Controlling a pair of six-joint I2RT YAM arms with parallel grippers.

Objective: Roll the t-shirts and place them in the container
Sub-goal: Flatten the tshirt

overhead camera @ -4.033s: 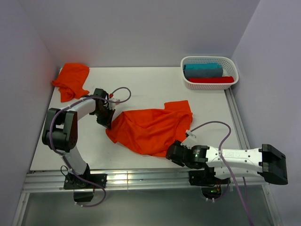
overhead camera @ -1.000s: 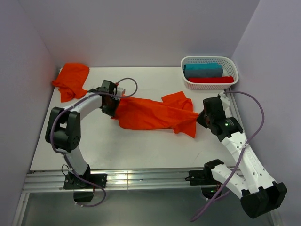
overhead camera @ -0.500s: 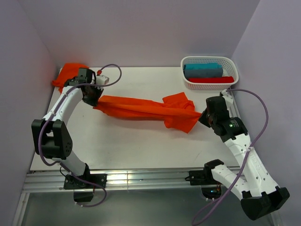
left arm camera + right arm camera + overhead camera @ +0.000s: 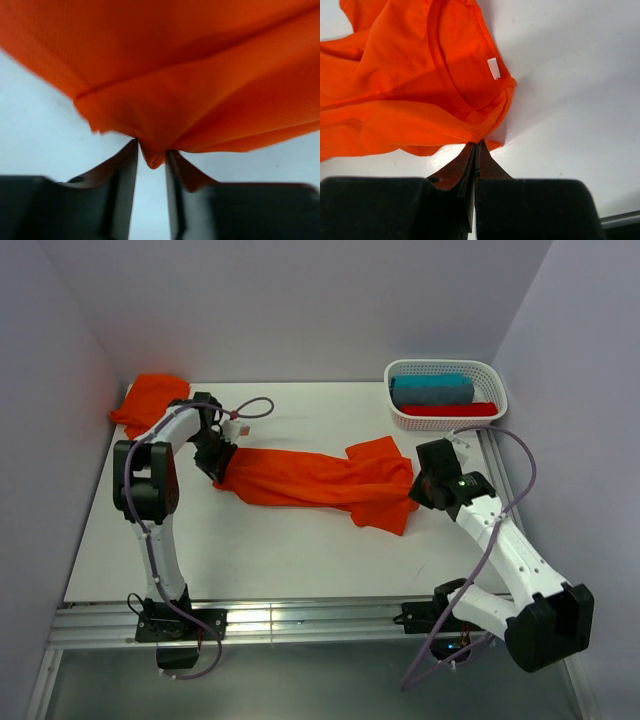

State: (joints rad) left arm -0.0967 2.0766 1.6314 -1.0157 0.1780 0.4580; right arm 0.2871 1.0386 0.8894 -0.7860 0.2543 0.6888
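The basket holds a teal cloth and a red cloth — the right gripper pinches the t-shirt edge, the left gripper stands parted.

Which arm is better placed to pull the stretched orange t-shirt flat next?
Likely right: the right gripper is shut on the stretched t-shirt by its collar; the left gripper is parted around a fabric tip.

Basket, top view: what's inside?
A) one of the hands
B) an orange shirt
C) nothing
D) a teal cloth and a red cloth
D: the basket holds a teal cloth and, on the side nearer the arms, a red cloth; no orange fabric and no hand is in it.
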